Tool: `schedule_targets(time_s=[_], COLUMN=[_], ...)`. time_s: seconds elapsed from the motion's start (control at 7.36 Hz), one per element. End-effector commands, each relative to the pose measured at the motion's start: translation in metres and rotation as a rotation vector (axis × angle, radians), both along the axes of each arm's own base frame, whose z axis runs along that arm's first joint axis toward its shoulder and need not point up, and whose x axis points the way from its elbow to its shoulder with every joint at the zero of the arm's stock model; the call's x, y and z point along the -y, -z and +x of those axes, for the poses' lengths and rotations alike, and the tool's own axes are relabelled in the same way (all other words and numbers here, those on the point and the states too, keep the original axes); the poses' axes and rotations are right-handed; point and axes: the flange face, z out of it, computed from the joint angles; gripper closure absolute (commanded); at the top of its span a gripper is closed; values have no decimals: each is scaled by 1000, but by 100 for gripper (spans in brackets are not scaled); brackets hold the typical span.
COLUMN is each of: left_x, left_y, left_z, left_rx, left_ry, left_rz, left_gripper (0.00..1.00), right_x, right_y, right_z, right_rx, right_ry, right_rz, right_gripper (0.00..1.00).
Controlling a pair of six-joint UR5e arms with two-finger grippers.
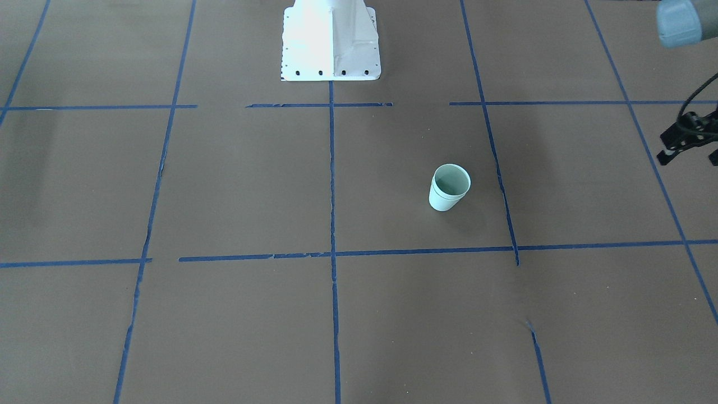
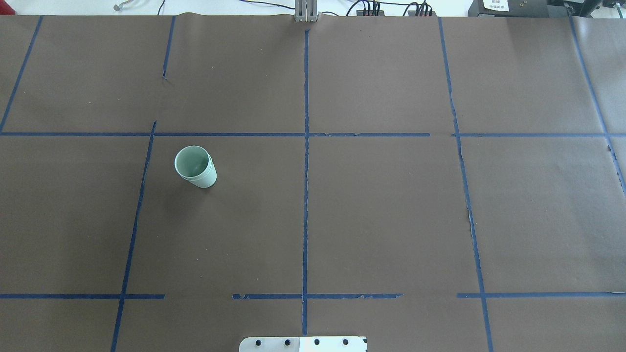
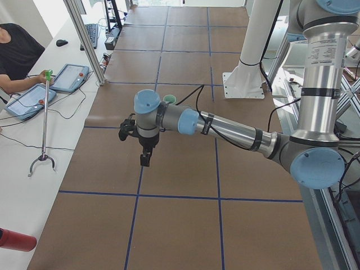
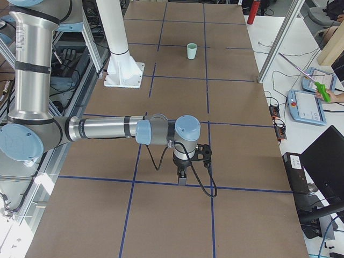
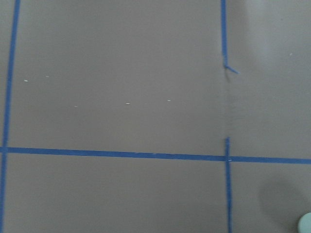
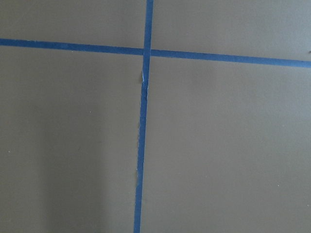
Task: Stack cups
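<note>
The two pale mint-green cups (image 1: 449,189) stand upright, one nested inside the other, on the brown table. The stack also shows in the overhead view (image 2: 195,166), the left-side view (image 3: 169,100) and the right-side view (image 4: 191,51), and as a sliver in the left wrist view (image 5: 306,224). My left gripper (image 3: 145,160) points down over the table, well apart from the cups; only a black part of it (image 1: 685,138) shows at the front view's edge. It is open. My right gripper (image 4: 181,177) hangs far from the cups; it is open.
Brown paper with a blue tape grid (image 2: 305,195) covers the table. The white robot base (image 1: 330,42) stands at the table's robot side. Operators' pendants (image 3: 70,77) lie on the side bench, and a person holds a grabber stick over it.
</note>
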Motion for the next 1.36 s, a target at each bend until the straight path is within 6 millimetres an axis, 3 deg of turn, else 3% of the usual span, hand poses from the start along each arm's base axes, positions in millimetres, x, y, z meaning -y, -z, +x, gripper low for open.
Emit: schedule_targets(time_s=[0.0,0.14,0.68,1.22], left_x=[-23,-26,-28,-23], left_y=[-83,-92,-95,-84], left_z=[-60,-61,-60,-54], left_rx=[11,8,-3,-20], left_ry=[-33,-30,20,73], left_rz=[-36,-56,-151,-170], left_gripper=[0,0,0,0], right_x=[0,0,0,0], right_y=[0,0,0,0], right_z=[0,0,0,0], right_rx=[0,0,0,0], right_ry=[0,0,0,0], right_rz=[-1,-1,1,1], right_gripper=[0,0,0,0])
